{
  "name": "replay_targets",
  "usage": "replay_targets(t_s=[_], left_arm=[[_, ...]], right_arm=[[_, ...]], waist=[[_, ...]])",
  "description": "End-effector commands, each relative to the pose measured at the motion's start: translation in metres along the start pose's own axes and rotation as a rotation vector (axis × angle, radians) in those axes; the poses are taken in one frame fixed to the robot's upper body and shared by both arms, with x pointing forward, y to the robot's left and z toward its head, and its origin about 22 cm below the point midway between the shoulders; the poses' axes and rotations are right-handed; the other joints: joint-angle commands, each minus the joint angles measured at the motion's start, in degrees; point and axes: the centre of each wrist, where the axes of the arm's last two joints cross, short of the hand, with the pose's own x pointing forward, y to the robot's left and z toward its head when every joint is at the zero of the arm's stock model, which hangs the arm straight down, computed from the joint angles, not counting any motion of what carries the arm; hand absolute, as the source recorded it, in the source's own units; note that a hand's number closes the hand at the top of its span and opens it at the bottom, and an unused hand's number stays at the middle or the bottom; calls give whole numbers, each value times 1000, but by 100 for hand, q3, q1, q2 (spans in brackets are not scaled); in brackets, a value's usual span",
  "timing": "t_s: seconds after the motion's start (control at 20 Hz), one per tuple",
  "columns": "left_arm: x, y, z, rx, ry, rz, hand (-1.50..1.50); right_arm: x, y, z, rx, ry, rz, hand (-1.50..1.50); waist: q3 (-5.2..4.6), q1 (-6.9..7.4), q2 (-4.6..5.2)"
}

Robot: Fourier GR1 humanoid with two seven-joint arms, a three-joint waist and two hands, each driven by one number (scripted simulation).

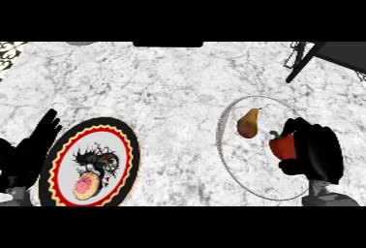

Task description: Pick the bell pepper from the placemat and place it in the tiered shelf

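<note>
A red bell pepper (281, 147) with a green stem lies on the right part of a round pale placemat (239, 169) at the right of the head view. My right hand (314, 152) is curled round the pepper from its right side, with the thumb and fingers closing on it. A brownish pear (248, 123) lies on the same placemat, up and to the left of the pepper. The black tiered shelf (314, 54) shows at the top right corner, partly cut off. At the left edge my left hand (28, 150) rests open with fingers up.
A round plate (91, 164) with a black and red patterned rim and a pink item on it sits at the lower left, beside my left hand. The counter (164, 92) has a marbled grey top.
</note>
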Motion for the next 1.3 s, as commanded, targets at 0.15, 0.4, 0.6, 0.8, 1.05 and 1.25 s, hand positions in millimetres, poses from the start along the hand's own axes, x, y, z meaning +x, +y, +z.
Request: replay_targets(t_s=[0.15, 0.4, 0.6, 0.8, 1.05, 1.25], left_arm=[[7, -4, -2, -22, -7, -2, 0], [-20, 12, 17, -18, 22, 1, 0], [-11, -2, 1, 7, 4, -5, 0], [-15, 4, 6, 26, 24, 7, 0], [-22, 8, 14, 32, 10, -14, 0], [-11, 12, 6, 7, -6, -8, 0]], right_arm=[[-43, -63, -94, 168, -8, -188, 150], [-70, -112, -87, 95, 9, -262, 150], [-63, -145, -79, 62, 31, -428, 150], [-77, -179, -67, 13, 13, -592, 150], [-93, -243, -38, -88, 60, -624, 150], [-87, -272, -46, -137, 67, -664, 150]], waist=[[29, 91, 47], [25, -20, 12], [23, -88, 1], [23, -103, -18], [21, -102, -23], [23, -26, 6]])
